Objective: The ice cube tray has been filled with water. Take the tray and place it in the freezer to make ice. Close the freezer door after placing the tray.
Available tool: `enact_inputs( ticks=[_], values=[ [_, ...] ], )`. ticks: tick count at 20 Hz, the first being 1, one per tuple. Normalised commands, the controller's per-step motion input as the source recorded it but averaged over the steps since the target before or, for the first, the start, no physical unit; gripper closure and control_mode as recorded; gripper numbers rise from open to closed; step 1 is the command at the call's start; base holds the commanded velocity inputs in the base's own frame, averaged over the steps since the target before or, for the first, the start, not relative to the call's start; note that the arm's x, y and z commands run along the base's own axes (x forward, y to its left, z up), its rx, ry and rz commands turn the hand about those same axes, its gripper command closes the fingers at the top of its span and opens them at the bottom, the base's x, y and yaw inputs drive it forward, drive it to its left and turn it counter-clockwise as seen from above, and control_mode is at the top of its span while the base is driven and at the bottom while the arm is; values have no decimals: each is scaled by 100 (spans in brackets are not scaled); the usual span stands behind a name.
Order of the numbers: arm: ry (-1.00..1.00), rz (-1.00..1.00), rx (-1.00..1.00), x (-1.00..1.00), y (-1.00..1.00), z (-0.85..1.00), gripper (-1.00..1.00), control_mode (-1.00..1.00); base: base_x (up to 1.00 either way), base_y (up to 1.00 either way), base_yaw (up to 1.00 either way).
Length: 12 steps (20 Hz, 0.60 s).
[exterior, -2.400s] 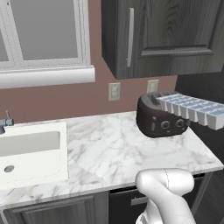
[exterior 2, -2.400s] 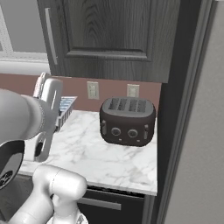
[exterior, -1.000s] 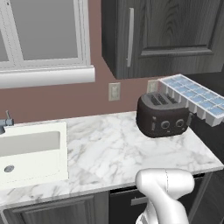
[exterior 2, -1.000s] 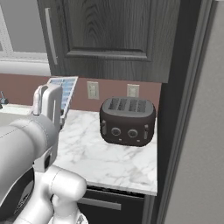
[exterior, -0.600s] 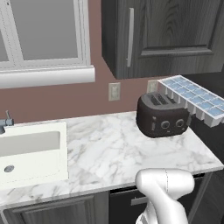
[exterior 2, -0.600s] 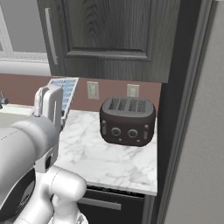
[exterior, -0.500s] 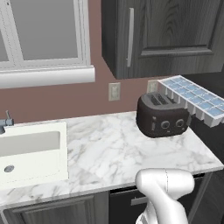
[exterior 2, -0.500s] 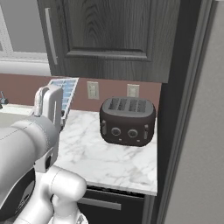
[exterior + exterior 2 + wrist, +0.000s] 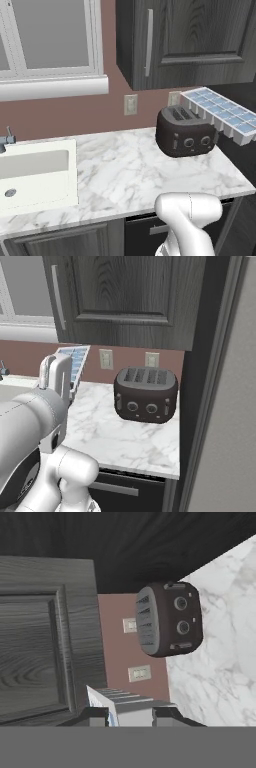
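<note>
Gripper (image 9: pixel 131 714) clamps ice cube tray (image 9: pixel 220 113).

ice cube tray (image 9: pixel 220 114) lifted higher, seemingly leveled out.

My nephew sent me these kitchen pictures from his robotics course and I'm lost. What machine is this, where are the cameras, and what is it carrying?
These are computer-rendered pictures of a white robot arm on a driving base. Two cameras ride on the base behind the arm, one to its left and one to its right. A third sits on the hand and looks along the gripper, so its picture is rolled sideways.

On the marble counter stands a dark toaster, with a white sink at the left. Dark wood cabinets hang above.

The gripper is shut on the ice cube tray, holding it in the air in front of the toaster. Its cells hold light-blue water.
</note>
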Motion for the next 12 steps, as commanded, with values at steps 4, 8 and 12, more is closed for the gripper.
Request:
enact_inputs(
  ticks=[4, 8, 12],
  values=[
    [0, 0, 0, 0, 0, 0, 100, -100, 0, 0, 0],
    [0, 0, 0, 0, 0, 0, 100, 100, 0, 0, 0],
    [0, 0, 0, 0, 0, 0, 100, 100, -17, 0, 0]
  ],
)
